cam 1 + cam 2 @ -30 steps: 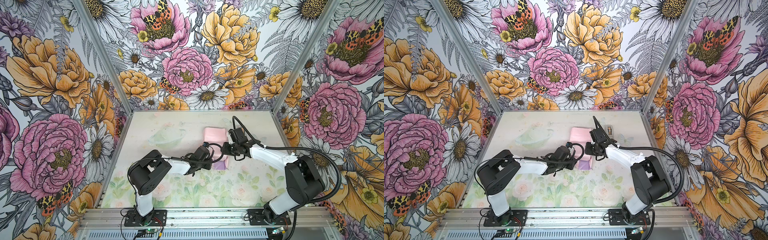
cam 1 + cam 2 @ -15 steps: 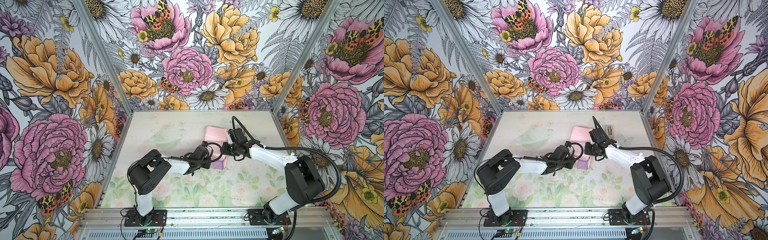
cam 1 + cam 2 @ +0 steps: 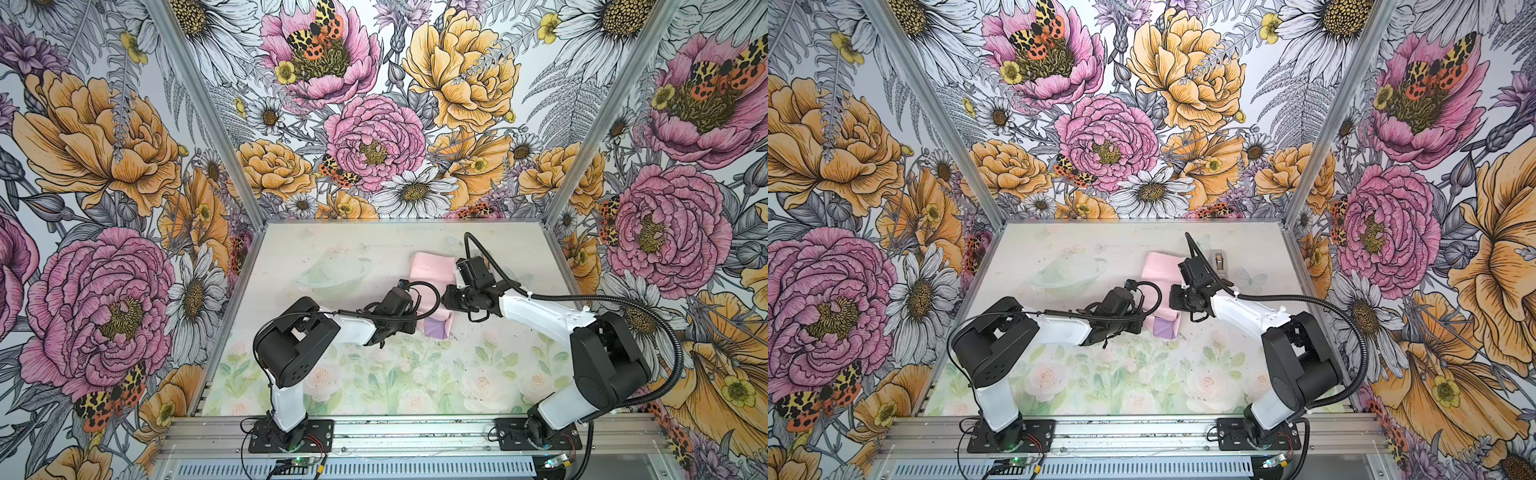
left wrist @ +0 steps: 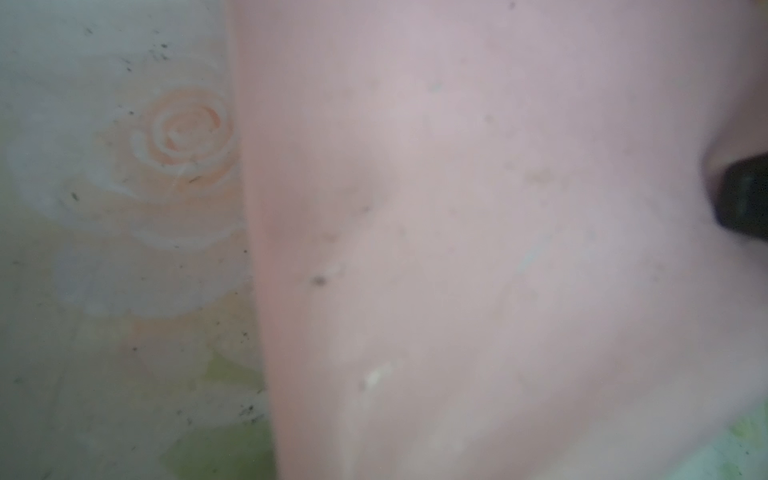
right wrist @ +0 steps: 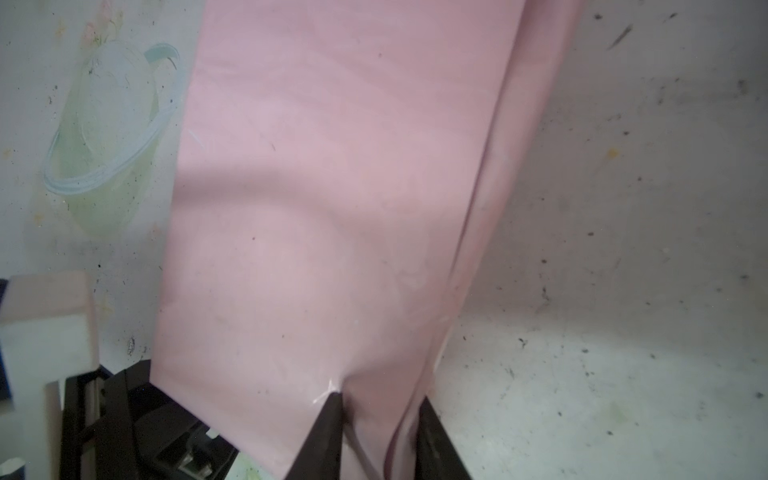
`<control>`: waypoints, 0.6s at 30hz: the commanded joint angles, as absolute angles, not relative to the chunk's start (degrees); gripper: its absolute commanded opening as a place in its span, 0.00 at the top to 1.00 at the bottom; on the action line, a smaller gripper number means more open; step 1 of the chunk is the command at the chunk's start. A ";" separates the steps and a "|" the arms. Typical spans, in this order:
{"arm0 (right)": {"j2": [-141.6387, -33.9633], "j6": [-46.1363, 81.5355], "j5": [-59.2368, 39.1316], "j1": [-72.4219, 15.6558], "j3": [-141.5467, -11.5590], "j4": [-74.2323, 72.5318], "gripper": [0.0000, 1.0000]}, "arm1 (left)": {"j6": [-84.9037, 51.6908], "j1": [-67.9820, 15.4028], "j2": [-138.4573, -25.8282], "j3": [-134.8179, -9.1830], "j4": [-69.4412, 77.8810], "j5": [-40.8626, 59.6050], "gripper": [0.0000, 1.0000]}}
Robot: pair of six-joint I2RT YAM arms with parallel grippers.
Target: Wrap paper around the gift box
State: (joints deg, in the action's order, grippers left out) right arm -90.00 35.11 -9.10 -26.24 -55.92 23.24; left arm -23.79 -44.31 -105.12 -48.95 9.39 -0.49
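The paper (image 3: pixel 432 270) (image 3: pixel 1160 270) lies folded mid-table, pale pink side up. A lilac flap (image 3: pixel 435 328) shows at its near end. My right gripper (image 5: pixel 380 419) reaches in from the right (image 3: pixel 446 297) and is shut on a bunched fold of the sheet. One dark finger (image 5: pixel 328 432) dents the pink face. My left gripper (image 3: pixel 415 322) sits at the sheet's near left edge beside the lilac flap. Pink paper (image 4: pixel 457 208) fills the left wrist view and hides its jaws. The gift box is hidden.
A grey tape dispenser (image 3: pixel 1219 259) stands behind the right wrist near the back right. The floral table surface (image 3: pixel 374 374) stretches toward the front rail. Metal frame posts and printed walls close the sides and back.
The right gripper has stayed still at the paper's fold. The left arm has moved slightly left and the sheet has barely shifted.
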 commanded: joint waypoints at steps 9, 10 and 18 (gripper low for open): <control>-91.23 34.44 -9.23 -26.98 -53.36 29.27 0.73 | -18.43 -48.70 -105.91 -47.90 10.64 3.03 0.82; -91.39 34.42 -9.33 -26.98 -53.45 29.27 0.73 | -18.07 -49.33 -105.95 -47.91 10.40 3.49 0.82; -90.86 34.78 -9.83 -26.98 -54.68 29.27 0.69 | -16.89 -50.85 -101.41 -47.38 6.11 4.86 0.79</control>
